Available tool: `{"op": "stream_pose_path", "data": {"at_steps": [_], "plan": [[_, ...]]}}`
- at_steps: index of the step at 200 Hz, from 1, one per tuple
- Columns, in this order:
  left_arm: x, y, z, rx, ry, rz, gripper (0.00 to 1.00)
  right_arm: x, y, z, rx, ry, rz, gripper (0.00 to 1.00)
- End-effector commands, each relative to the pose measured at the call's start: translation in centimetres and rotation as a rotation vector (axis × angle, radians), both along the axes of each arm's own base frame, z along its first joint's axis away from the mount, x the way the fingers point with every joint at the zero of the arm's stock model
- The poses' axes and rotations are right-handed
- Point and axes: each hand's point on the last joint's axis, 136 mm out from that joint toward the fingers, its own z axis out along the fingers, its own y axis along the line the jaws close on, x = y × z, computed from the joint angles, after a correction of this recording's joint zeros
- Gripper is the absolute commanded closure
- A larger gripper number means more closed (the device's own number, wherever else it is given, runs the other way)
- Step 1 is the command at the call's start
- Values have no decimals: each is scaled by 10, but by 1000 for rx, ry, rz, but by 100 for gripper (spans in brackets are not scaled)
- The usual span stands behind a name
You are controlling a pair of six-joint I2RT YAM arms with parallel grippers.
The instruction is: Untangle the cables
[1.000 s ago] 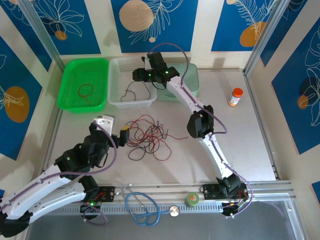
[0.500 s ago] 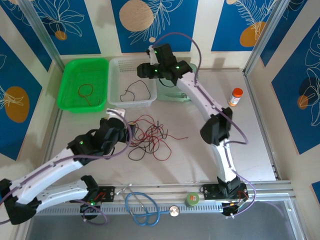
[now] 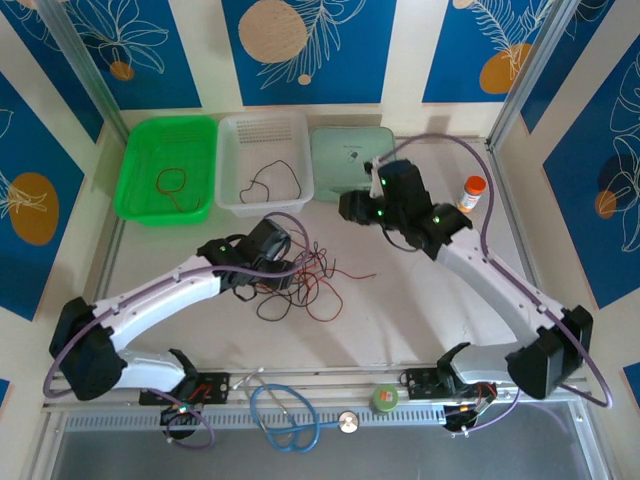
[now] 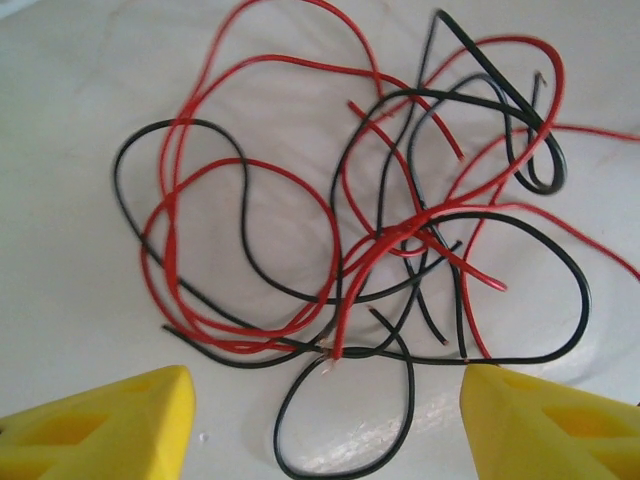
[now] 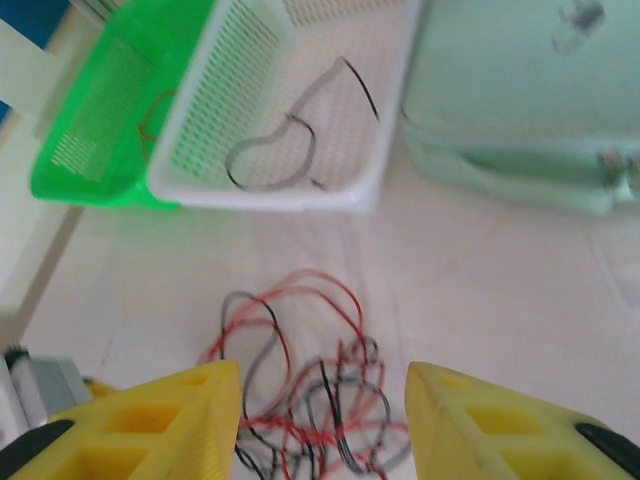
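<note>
A loose tangle of thin red and black cables (image 3: 305, 282) lies on the table's middle. My left gripper (image 3: 283, 262) hangs right over its left part. In the left wrist view the cables (image 4: 380, 240) spread ahead of my open left gripper (image 4: 325, 405), whose yellow fingers (image 4: 130, 425) straddle a black loop without touching it. My right gripper (image 3: 348, 208) hovers above and to the right of the tangle. It is open (image 5: 322, 385), and the cables (image 5: 320, 410) show blurred below it. One black cable (image 3: 270, 182) lies in the white basket (image 3: 232, 205), one red cable (image 3: 172, 182) in the green bin (image 3: 130, 205).
A pale green lidded box (image 3: 345, 150) stands behind the right gripper. An orange-capped bottle (image 3: 471, 193) is at the right. A light-blue stethoscope (image 3: 285, 415), a green tape roll (image 3: 384, 398) and a metal disc (image 3: 347, 422) lie on the near rail.
My right arm has swung back from over the white basket to the right of the tangle. My left arm has reached forward over the tangle. Both sets of jaws have narrowed.
</note>
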Motion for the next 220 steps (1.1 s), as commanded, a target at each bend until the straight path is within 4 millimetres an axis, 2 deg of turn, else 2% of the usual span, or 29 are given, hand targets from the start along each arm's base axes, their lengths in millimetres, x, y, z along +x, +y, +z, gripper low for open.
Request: {"op": "stream_pose_path", "data": {"at_steps": [1, 32, 74, 97, 132, 145, 163, 189, 206, 220], "plan": [[9, -27, 4, -30, -8, -145, 29, -19, -15, -18, 18, 46, -62, 53], [13, -37, -13, 43, 30, -252, 29, -43, -42, -39, -9, 84, -122, 54], [27, -23, -33, 217, 40, -258, 29, -60, -69, -38, -5, 73, -184, 55], [33, -24, -41, 257, 34, -277, 31, -66, -79, -38, -1, 72, -206, 56], [32, -30, -54, 265, 77, -301, 49, -72, -87, -38, 6, 74, -227, 57], [31, -32, -52, 250, 79, -302, 69, -73, -90, -38, 6, 73, -236, 57], [31, -32, -44, 239, 60, -295, 100, -73, -93, -36, 9, 70, -242, 58], [34, -30, -16, 205, -4, -274, 100, -75, -92, -33, 26, 71, -238, 58], [36, -33, 19, 134, -76, -253, 100, -76, -87, -35, 47, 87, -228, 59], [36, -35, 56, 54, -150, -233, 100, -77, -80, -40, 73, 112, -213, 59]]}}
